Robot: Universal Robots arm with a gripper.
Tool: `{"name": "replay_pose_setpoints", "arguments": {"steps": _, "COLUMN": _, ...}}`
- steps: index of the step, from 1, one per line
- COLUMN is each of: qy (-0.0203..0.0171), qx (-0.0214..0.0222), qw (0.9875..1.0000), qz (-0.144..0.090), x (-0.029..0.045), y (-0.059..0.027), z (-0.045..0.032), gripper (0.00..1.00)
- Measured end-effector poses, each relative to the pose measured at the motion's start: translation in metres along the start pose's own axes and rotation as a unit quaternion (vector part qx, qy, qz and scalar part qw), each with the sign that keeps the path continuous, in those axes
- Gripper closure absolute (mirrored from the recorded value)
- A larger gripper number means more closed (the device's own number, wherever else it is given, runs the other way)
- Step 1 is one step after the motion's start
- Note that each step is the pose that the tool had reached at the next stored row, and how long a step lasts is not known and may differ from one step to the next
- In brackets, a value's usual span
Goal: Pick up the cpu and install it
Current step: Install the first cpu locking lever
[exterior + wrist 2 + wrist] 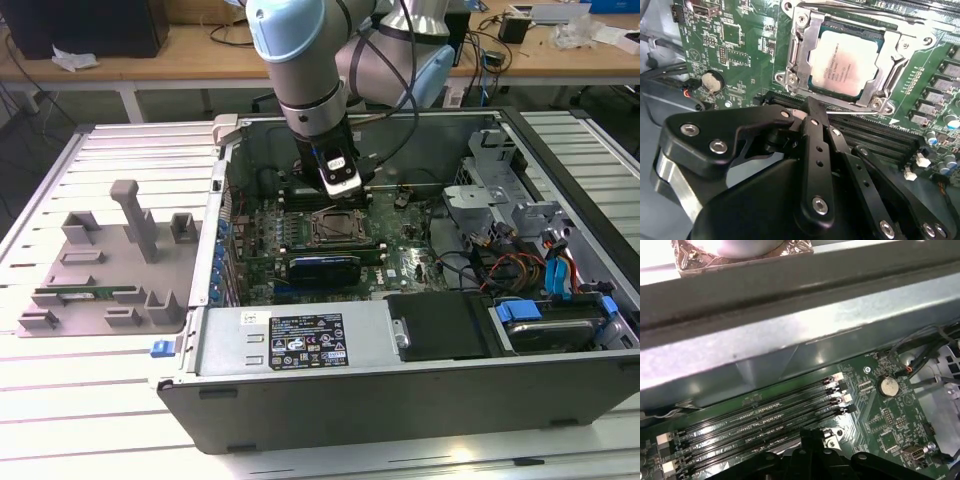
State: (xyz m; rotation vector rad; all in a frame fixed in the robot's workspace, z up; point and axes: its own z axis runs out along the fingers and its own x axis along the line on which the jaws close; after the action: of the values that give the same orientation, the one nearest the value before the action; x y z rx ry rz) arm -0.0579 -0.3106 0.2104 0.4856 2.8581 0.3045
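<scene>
Gripper (pixel 812 107) fingers pressed together, empty, hanging over memory slots (pixel 760 422) just beside socket. Cpu (pixel 844 62) seated in socket, retention frame (pixel 802 47) lowered — risk: fingertip drift snagging frame, scraping cpu lid or slots.

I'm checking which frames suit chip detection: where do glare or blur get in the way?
In the second wrist view the cpu sits in its socket with a bright pinkish glare, while the near gripper looms large and soft. In the first wrist view a blown-out bright patch glares off foil, and the case wall shows hazy reflections. The exterior view is unevenly lit.
</scene>
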Motion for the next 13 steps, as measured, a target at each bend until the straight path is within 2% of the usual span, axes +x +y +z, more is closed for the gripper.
{"name": "replay_pose_setpoints", "arguments": {"steps": 8, "qy": -0.0017, "qx": 0.0009, "qw": 1.0000, "qz": 0.006, "x": 0.0074, "y": 0.0072, "z": 0.0005, "gripper": 0.89}}
{"name": "replay_pose_setpoints", "arguments": {"steps": 13, "qy": -0.0029, "qx": 0.0005, "qw": 1.0000, "qz": 0.005, "x": 0.0103, "y": 0.0069, "z": 0.0023, "gripper": 0.89}}
